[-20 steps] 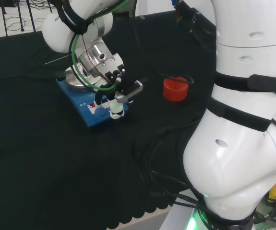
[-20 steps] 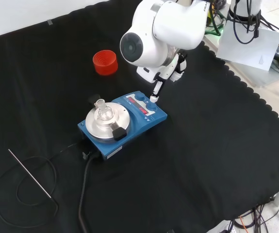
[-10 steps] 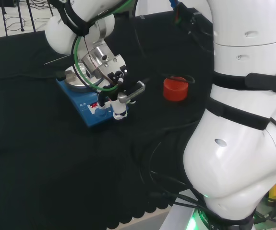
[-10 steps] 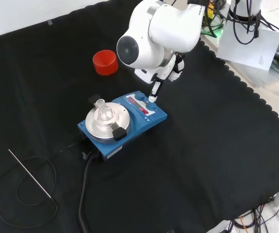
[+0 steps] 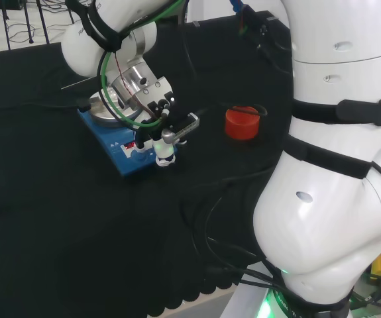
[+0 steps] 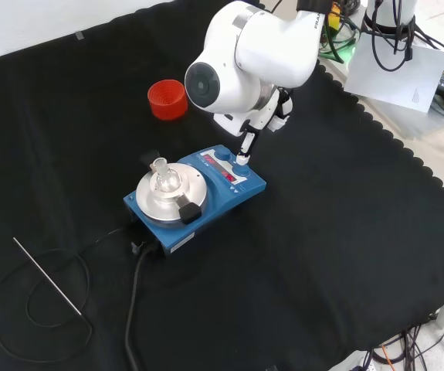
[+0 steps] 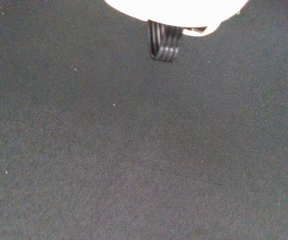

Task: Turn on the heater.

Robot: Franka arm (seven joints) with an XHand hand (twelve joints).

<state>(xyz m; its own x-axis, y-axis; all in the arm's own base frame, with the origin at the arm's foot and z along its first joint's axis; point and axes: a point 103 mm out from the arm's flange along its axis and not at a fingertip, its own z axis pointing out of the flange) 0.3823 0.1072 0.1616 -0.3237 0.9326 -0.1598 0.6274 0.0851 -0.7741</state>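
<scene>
You've got the hand (image 6: 246, 143) right over the control end of the blue heater (image 6: 198, 195), which sits mid-cloth in the front view with its round silver plate (image 6: 166, 199) and a small glass piece (image 6: 162, 176) standing on top. One finger points down at a slant, its tip (image 6: 242, 158) at or just above the knob (image 6: 239, 168) on the front panel; whether it actually touches, I can't tell from here. In the head view the rest of the hand (image 5: 165, 134) looks folded back out of the way, nothing held, so this is a poke or a nudge, not a grasp. Now, to do this well: keep that fingertip centred on the control, and come down square so it doesn't slide off onto the red display strip (image 6: 220, 163) beside it. My read is the heater is light enough to skate on the cloth, so press downward, not sideways. Watch the glass on the plate; a jolt could tip it. The red ring (image 6: 167, 99) stands well apart, no worry there.
</scene>
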